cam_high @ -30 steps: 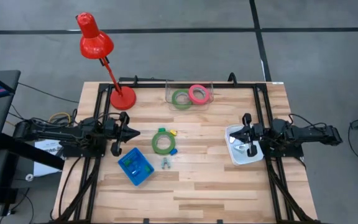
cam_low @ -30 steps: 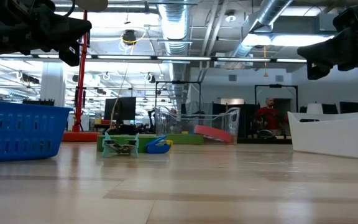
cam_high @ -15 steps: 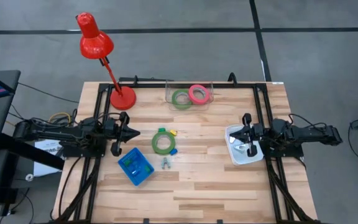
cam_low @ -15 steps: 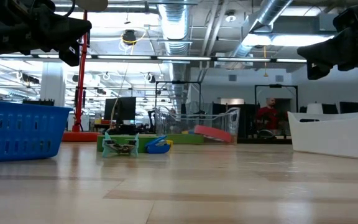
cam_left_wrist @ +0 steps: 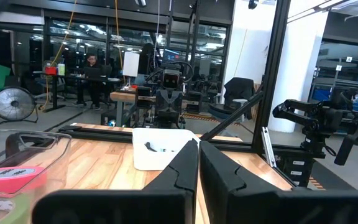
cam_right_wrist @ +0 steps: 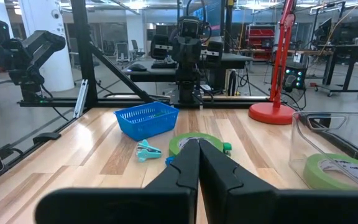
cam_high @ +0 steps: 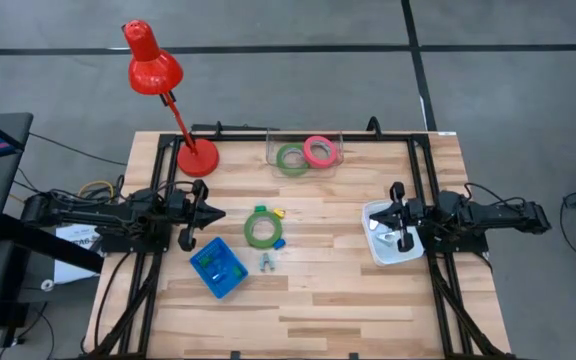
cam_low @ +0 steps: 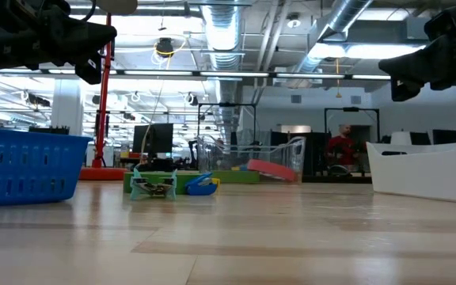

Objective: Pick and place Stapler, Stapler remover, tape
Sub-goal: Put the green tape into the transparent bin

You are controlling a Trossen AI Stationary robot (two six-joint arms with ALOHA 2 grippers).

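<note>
One green tape ring [cam_high: 261, 228] lies flat near the middle of the wooden table [cam_high: 318, 300]. A small yellow piece [cam_high: 279, 212] and a small blue piece [cam_high: 278, 243] lie just beside this ring, both on its right side. A small pale teal piece [cam_high: 267, 263] lies near the ring too, between it and the front edge of the table; I cannot tell which of these small pieces is the stapler or the remover. Next to the teal piece stands a blue basket [cam_high: 218, 267].

The two other tape rings are at the far edge of the table, inside a clear plastic container [cam_high: 305, 150]: a second green ring [cam_high: 291, 159] and a pink-red ring [cam_high: 319, 151], touching each other.

A red desk lamp [cam_high: 158, 75] stands with its round base on the far left corner of the table. On the right side there is a white tray [cam_high: 390, 235] with some small dark things in it.

The left gripper [cam_high: 219, 214] hangs over the left side of the table, pointing toward the middle, its fingers pressed together and holding nothing. The right gripper [cam_high: 372, 224] hangs above the white tray, pointing toward the middle, and its fingers are also pressed together on nothing.

In the room behind, a person in a red top [cam_low: 341, 148] is sitting far away.
</note>
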